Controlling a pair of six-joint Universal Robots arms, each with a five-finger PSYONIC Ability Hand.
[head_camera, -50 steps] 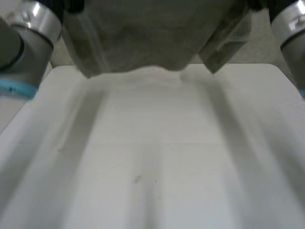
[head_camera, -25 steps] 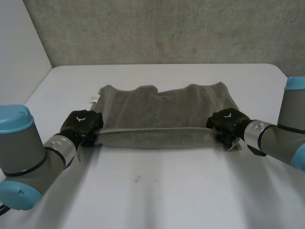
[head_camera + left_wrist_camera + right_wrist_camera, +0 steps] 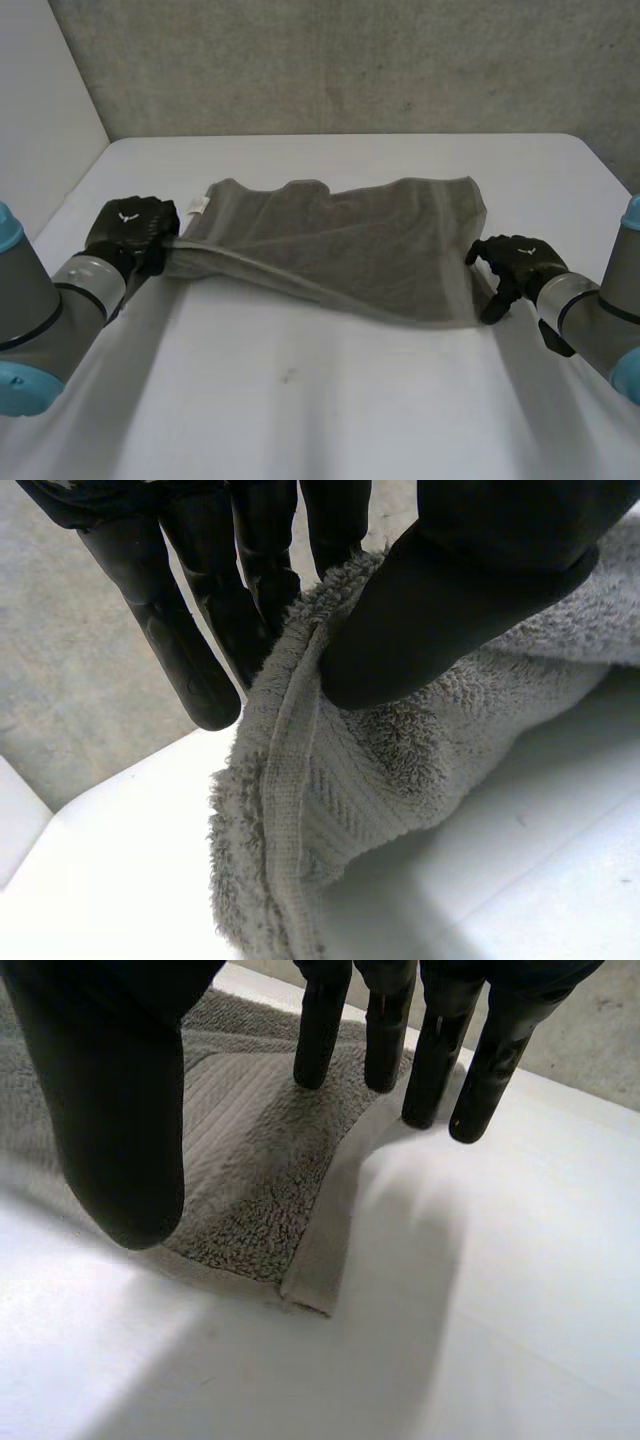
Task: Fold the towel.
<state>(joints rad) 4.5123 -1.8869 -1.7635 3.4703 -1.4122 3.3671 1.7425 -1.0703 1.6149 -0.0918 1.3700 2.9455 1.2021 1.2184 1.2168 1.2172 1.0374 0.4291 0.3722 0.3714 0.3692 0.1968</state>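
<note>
**A:** Where is the towel (image 3: 340,250)?

**B:** It's spread on the table (image 3: 300,410) between the two hands. The left hand (image 3: 130,232) holds one near corner raised. From those fingers the cloth slopes down toward the right hand (image 3: 512,262), where it lies flat.

**A:** How sound is the left hold?

**B:** The left wrist view shows the thumb (image 3: 460,580) pressing the towel (image 3: 400,760) by its hem against the fingers (image 3: 260,570). It is clamped some way in from the corner, with the pile bunched just under the thumb tip. One finger stands off beside the cloth and touches nothing.

**A:** And the right?

**B:** It holds nothing. Its fingers (image 3: 320,1020) are straight and well apart from the thumb (image 3: 110,1100). The other near corner of the towel (image 3: 250,1160) lies on the table below the gap between them. Two fingertips are over the pile and the rest are just past the hem, over bare table.

**A:** So what does this step ask for?

**B:** My guess is a matching grip first. The right hand should come down and close thumb and fingers on the hem, as near its corner as the left is to its own. After that both corners should rise level, with the hem drawn straight between the fingers, and travel together to the far edge.

**A:** What's the risk?

**B:** If the left corner goes alone, the cloth pulls into a diagonal and the fold will probably land skewed.
</note>
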